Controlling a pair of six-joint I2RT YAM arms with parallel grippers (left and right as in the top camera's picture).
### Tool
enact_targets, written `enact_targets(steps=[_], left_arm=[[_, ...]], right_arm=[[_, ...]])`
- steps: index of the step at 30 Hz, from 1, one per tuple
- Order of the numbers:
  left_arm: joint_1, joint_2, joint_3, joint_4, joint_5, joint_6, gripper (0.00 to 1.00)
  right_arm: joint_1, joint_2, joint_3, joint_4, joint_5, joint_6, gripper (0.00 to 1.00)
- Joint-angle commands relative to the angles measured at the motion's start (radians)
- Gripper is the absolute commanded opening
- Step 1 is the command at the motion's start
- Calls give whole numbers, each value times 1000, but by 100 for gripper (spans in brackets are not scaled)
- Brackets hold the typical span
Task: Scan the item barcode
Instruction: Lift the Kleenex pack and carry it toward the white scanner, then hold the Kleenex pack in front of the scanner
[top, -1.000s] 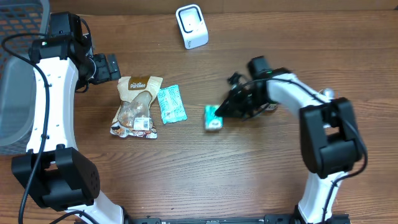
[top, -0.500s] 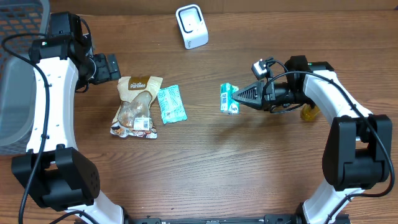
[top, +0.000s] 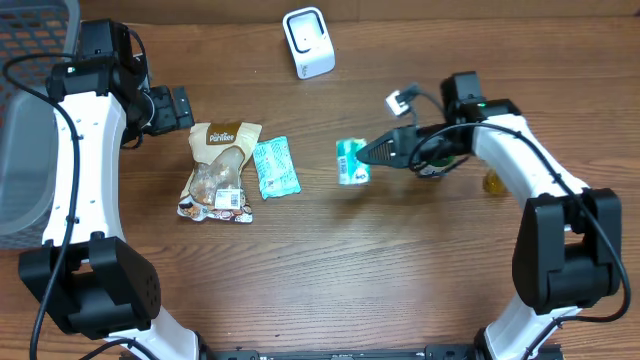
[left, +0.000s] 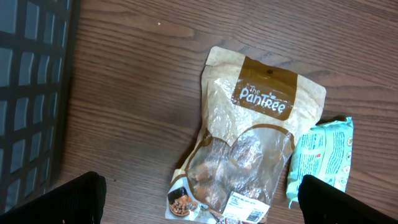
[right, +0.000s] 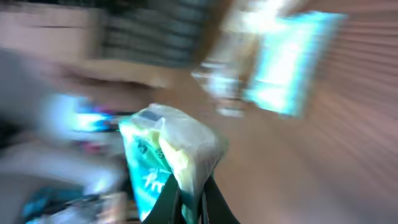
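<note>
A small teal and white packet (top: 351, 163) hangs well above the middle of the table, with my right gripper (top: 371, 154) shut on its right edge. The right wrist view is blurred; there the packet (right: 166, 148) stands pinched between the dark fingers of the right gripper (right: 189, 200). A white barcode scanner (top: 308, 42) stands at the far edge of the table, some way beyond the packet. My left gripper (top: 181, 107) hovers wide open at the far left, holding nothing. In the left wrist view this gripper (left: 202, 202) hangs above a brown snack pouch (left: 245, 146).
The brown pouch (top: 218, 170) and a second teal packet (top: 274, 167) lie side by side left of centre. A grey mesh basket (top: 25, 150) stands at the left edge. A small yellow object (top: 493, 182) lies behind the right arm.
The right arm lifted the teal packet up and away from the table's middle, swung out to the right, then brought it slightly back left. The left arm stayed still.
</note>
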Motion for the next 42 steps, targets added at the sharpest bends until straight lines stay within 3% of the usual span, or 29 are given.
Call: enact_targets(steps=[1, 5, 9, 15, 20, 25, 34, 42], left_arm=[[-5, -24, 22, 1, 3, -10, 100], [-5, -24, 22, 1, 3, -10, 99], [-5, -24, 22, 1, 3, -10, 100], [-5, -24, 22, 1, 4, -10, 99], [-5, -24, 22, 1, 4, -10, 100], [-5, -24, 22, 1, 4, -10, 99], [-5, -24, 22, 1, 4, -10, 99], [-5, -24, 22, 1, 4, -10, 100]], right_arm=[[73, -36, 27, 58, 481, 250, 3], [156, -36, 172, 7, 696, 279, 3], [232, -36, 438, -122, 972, 277, 3], [289, -36, 700, -174, 1215, 182, 3], [327, -23, 721, 13, 1384, 33, 3], [354, 42, 721, 184, 1414, -161, 3], [362, 335, 721, 587, 1498, -523, 3], [362, 513, 721, 827, 1542, -655, 4]])
